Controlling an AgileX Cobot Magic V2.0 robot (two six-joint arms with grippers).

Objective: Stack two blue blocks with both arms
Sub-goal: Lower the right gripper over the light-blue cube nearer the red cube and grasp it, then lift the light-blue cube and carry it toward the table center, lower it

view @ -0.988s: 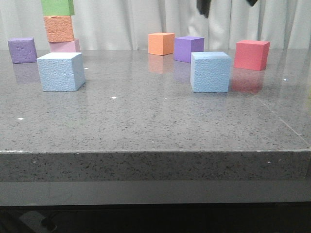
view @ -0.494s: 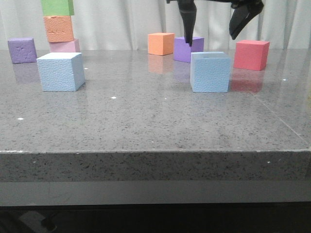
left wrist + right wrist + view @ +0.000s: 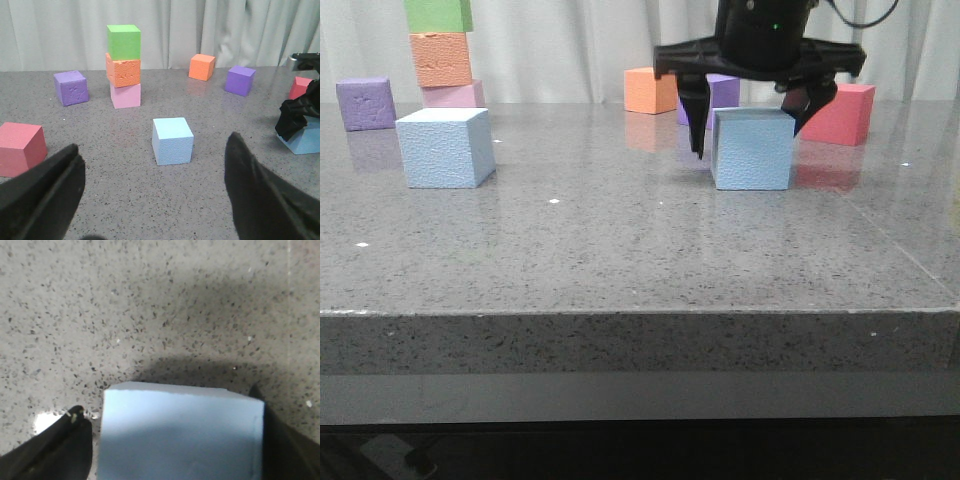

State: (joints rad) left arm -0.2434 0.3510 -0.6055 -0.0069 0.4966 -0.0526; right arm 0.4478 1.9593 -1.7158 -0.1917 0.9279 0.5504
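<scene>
- Nearest to me in the front view, the grey speckled table (image 3: 620, 250) carries both targets in one row: left blue block (image 3: 445, 148) and right blue block (image 3: 752, 149), well apart, each resting flat on the surface.
- Change over the last second: the right gripper (image 3: 752, 118), earlier only a dark tip at the top of the frame, has come down and now straddles the right blue block, fingers hanging on either side of its upper half.
- Its claws are spread wide. In the right wrist view, the block (image 3: 180, 432) sits between the two dark fingers (image 3: 55, 450) with table showing in the gap on one side; I judge no contact yet.
- Meaning for the task: the reach on this block looks finished; closing and lifting it remain, then carrying it across.
- The left gripper (image 3: 155, 195) is out of the front view. In its wrist view the claws are spread, holding nothing, aimed at the left blue block (image 3: 172, 141), well apart from it.
- Farther back: purple cube (image 3: 365, 103); a pink-orange-green stack (image 3: 445, 60); orange cube (image 3: 650, 90); red cube (image 3: 840, 112) just behind the right gripper.
- Risk, my judgement: the red cube is near the outer finger.
</scene>
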